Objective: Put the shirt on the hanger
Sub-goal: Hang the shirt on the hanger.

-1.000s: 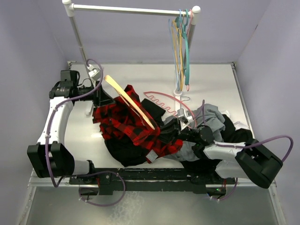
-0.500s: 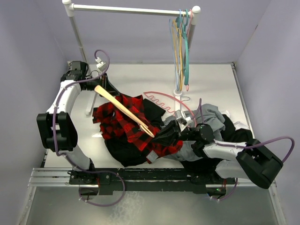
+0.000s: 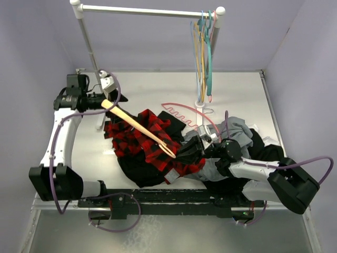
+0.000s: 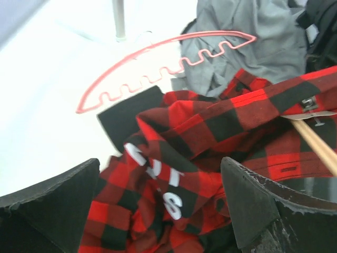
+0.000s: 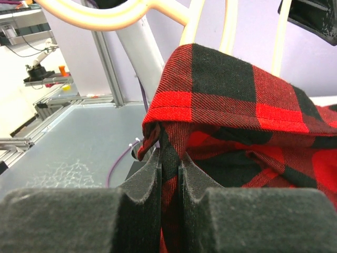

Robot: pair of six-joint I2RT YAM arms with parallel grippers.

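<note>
Top external view showed the shirt [image 3: 139, 139] in a crumpled heap near the middle of the table [image 3: 152, 84], lying on top of a black cloth [image 3: 138, 169]. The hanger [image 3: 138, 126] lay slanted across it. Part of it went under the red cloth, I think so the shirt could slide onto it. The right hand [image 5: 169, 158] was squeezed tight on a fold of the shirt's edge, most likely to hold that edge up and steady around the hanger. The left hand [image 4: 160, 161] was wide open with nothing in it, up above the shirt's white letters. The hanger's far end was just beside that hand, and I could not tell if they touched. A pink hanger [image 4: 158, 74] and a grey cloth [image 4: 247, 37] lay just behind the shirt.
</note>
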